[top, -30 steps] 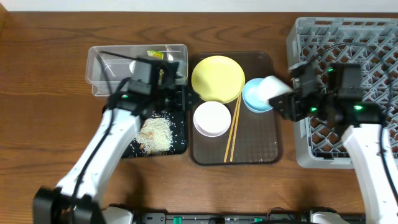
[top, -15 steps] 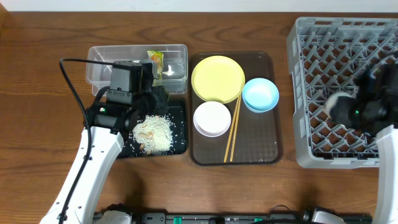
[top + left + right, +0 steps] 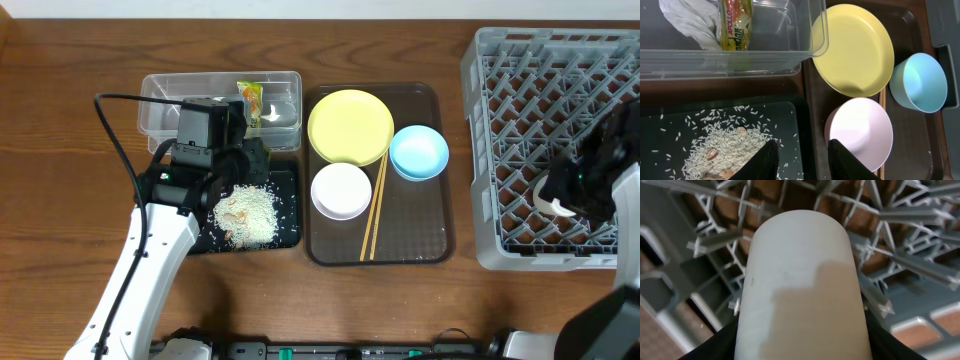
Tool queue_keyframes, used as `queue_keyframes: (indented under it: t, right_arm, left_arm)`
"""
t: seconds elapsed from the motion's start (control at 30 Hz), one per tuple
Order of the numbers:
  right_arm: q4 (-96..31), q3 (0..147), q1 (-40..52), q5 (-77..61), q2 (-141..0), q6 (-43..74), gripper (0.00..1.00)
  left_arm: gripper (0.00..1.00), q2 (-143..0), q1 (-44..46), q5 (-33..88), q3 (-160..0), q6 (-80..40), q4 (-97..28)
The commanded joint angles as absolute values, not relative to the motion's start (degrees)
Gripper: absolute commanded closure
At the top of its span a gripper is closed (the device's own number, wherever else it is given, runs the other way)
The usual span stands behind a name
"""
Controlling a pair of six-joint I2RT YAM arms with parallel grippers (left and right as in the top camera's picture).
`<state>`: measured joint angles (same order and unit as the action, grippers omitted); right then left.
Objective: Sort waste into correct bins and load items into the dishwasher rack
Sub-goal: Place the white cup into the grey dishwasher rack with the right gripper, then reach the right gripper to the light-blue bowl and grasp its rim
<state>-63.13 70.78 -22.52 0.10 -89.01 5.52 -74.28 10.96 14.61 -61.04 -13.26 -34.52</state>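
Note:
My right gripper (image 3: 562, 192) is shut on the small white cup (image 3: 800, 270) and holds it low over the lattice floor of the grey dishwasher rack (image 3: 520, 80). My left gripper (image 3: 802, 162) is open and empty over the right edge of the black tray (image 3: 288, 236), which holds a pile of rice scraps (image 3: 250, 215). The clear tub (image 3: 170, 110) holds the green-and-orange wrapper (image 3: 735, 25) and the white tissue (image 3: 687, 17). The yellow plate (image 3: 350, 125), light blue bowl (image 3: 418, 152), white bowl (image 3: 341, 190) and chopsticks (image 3: 373, 210) lie on the brown tray (image 3: 420, 240).
The rack's raised open-work walls (image 3: 900, 245) surround the cup closely. The brown tray sits between the bins and the rack. Wooden tabletop (image 3: 60, 200) shows to the left and front. A black cable (image 3: 115, 130) loops from the left arm.
My right arm carried the cup from beside the blue bowl over into the rack and lowered it. My left arm drew back from the tub's right end to above the black tray.

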Motion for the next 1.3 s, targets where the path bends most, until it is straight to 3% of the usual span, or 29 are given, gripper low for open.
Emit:
queue_keyframes:
  t: [0.0, 0.03, 0.13, 0.17, 0.5, 0.8, 1.07, 1.27]
  right_arm:
    - [-62.02, 71.57, -22.92, -1.98, -91.66, 6.81, 0.83]
    - [-61.87, 71.57, -22.92, -2.15, -92.29, 6.83, 0.78]
    - [-61.91, 71.57, -22.92, -3.6, -93.69, 6.83, 0.28]
    - [-61.93, 71.57, -22.92, -4.43, -93.89, 6.81, 0.18]
    - [-63.24, 74.04, -22.79, -5.19, -89.49, 6.83, 0.27]
    - [-55.13, 76.07, -14.31, -22.72, -82.32, 1.15, 0.31]
    - [-46.85, 76.01, 1.5, -12.45, -89.78, 0.99, 0.3]
    - [-43.44, 76.01, 7.25, -0.32, -99.07, 5.8, 0.33]
  left_arm:
    - [0.64, -74.15, 10.79, 13.89, -60.88, -12.75, -34.68]
    - [0.64, -74.15, 10.79, 13.89, -60.88, -12.75, -34.68]
    - [0.64, -74.15, 10.79, 13.91, -60.88, -12.75, -34.74]
    - [0.59, -74.15, 10.79, 13.91, -60.88, -12.75, -34.81]
    - [0.54, -74.15, 10.79, 13.8, -60.88, -12.71, -36.73]
    - [0.54, -74.15, 10.79, 13.8, -60.88, -12.71, -36.86]
    - [0.53, -74.15, 10.79, 2.81, -60.88, -18.11, -41.1]
    - [0.53, -74.15, 10.79, -0.73, -60.88, -19.18, -44.29]
